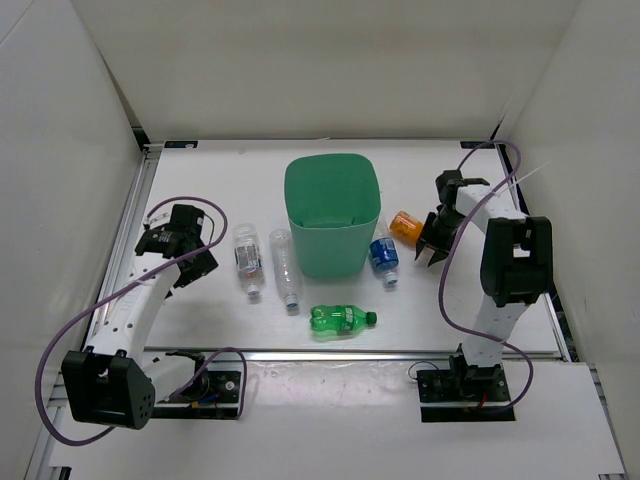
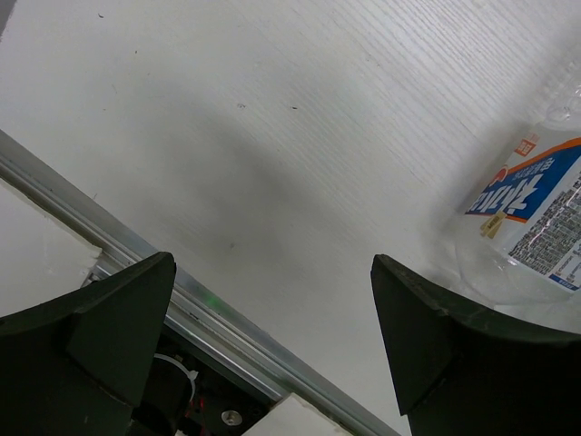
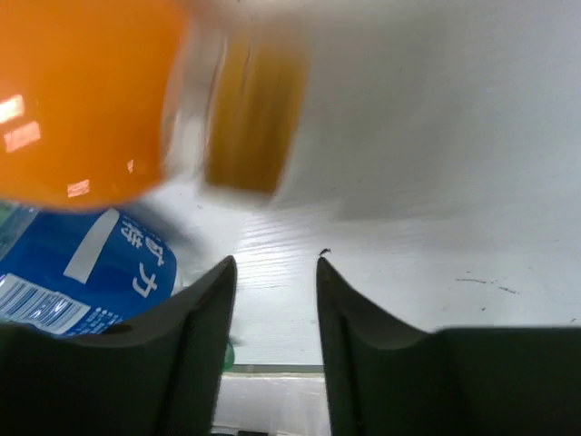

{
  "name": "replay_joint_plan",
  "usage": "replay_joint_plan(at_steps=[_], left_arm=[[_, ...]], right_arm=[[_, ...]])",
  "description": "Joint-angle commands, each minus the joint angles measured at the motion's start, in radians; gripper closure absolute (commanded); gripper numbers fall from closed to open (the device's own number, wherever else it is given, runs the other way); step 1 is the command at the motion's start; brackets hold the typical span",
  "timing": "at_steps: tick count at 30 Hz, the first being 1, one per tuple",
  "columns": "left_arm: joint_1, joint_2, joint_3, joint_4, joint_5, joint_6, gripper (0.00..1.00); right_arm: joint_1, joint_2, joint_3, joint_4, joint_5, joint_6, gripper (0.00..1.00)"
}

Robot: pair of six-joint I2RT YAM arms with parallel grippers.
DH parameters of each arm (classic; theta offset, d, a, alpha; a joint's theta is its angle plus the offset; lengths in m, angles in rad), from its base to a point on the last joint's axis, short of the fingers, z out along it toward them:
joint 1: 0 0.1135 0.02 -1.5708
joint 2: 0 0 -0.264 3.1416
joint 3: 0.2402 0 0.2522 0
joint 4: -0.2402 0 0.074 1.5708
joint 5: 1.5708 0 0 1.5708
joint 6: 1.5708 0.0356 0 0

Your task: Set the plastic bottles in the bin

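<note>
The mint-green bin [image 1: 332, 215] stands upright at the table's middle. Two clear bottles with white caps [image 1: 248, 260] [image 1: 286, 268] lie to its left. The blue-label bottle [image 1: 384, 255] and the short orange bottle [image 1: 405, 226] lie to its right, and the green soda bottle [image 1: 340, 320] lies in front. My left gripper [image 1: 197, 262] is wide open and empty [image 2: 272, 282], with a clear bottle's label [image 2: 536, 204] just to its right. My right gripper [image 1: 432, 252] is slightly open and empty [image 3: 275, 300], just right of the orange bottle [image 3: 82, 100] and the blue-label bottle [image 3: 82, 263].
White walls enclose the table on the left, back and right. A metal rail [image 1: 350, 354] runs along the front edge and shows in the left wrist view [image 2: 209, 318]. Purple cables [image 1: 210, 215] loop near both arms.
</note>
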Motion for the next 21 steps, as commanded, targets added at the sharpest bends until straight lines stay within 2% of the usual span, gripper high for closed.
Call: replay_joint_plan(at_steps=[1,3,4,7,10,15,18,21], left_arm=[[-0.015,-0.022,0.000,0.017,0.004,0.007,0.00],[-0.015,-0.022,-0.009,0.017,0.004,0.007,0.00],[-0.015,-0.031,-0.009,0.017,0.004,0.007,0.00],[-0.024,-0.031,-0.009,0.017,0.004,0.007,0.00],[-0.024,-0.040,-0.009,0.017,0.004,0.007,0.00],[-0.033,-0.029,-0.009,0.017,0.004,0.007,0.00],[-0.033,-0.020,-0.009,0.017,0.004,0.007,0.00],[-0.033,-0.020,-0.009,0.017,0.004,0.007,0.00]], right_arm=[[-0.002,-0.040,-0.024,0.012,0.007,-0.005,0.53],[-0.002,-0.075,-0.024,0.024,0.007,0.006,0.35],[-0.002,-0.091,-0.024,0.035,0.007,0.006,0.15],[-0.002,-0.126,0.029,0.035,0.007,0.020,0.00],[-0.002,-0.126,0.158,0.035,0.022,0.041,0.00],[-0.053,-0.020,0.394,-0.009,0.041,0.133,0.00],[-0.114,0.065,0.515,0.000,-0.033,0.216,0.00],[-0.166,0.199,0.647,-0.011,-0.180,0.293,0.00]])
